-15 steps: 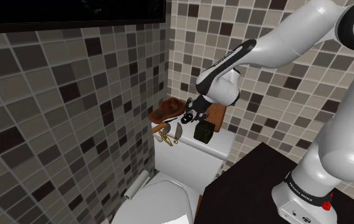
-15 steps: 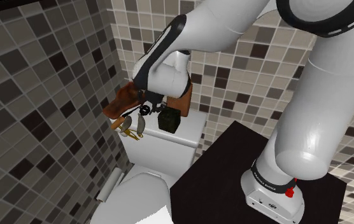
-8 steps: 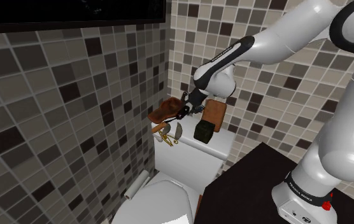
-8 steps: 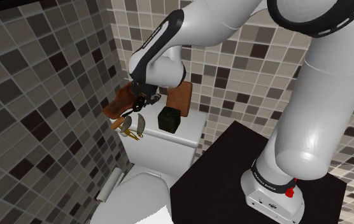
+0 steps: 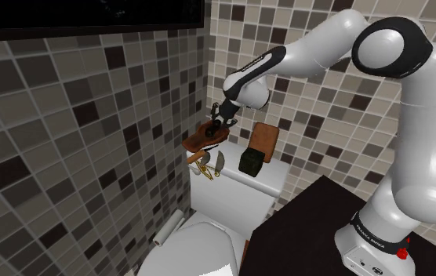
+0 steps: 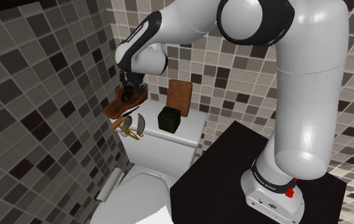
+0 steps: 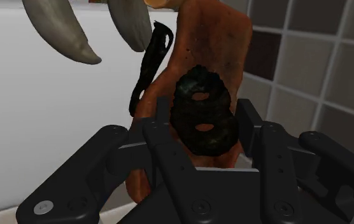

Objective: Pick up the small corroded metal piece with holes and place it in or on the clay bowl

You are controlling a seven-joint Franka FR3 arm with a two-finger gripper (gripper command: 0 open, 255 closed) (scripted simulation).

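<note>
tiled bathroom, white toilet tank (image 5: 228, 196). black gripper (image 5: 218, 125) poised over the brown bowl (image 5: 199, 141) beside the wall, clamped around a dark corroded piece with two holes (image 7: 204, 118).

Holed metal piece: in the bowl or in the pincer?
In the pincer. The wrist view shows it clasping the dark two-holed piece over the reddish-brown bowl.

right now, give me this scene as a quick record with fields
hand: shut on the piece, above the bowl
piece: dark, two holes, clasped between the fingers
bowl: reddish brown, on the tank toward the shoulder view's left
tank: white
cube: dark, on the tank, apart from the bowl
board: brown, upright behind the cube
task: piece not yet released
</note>
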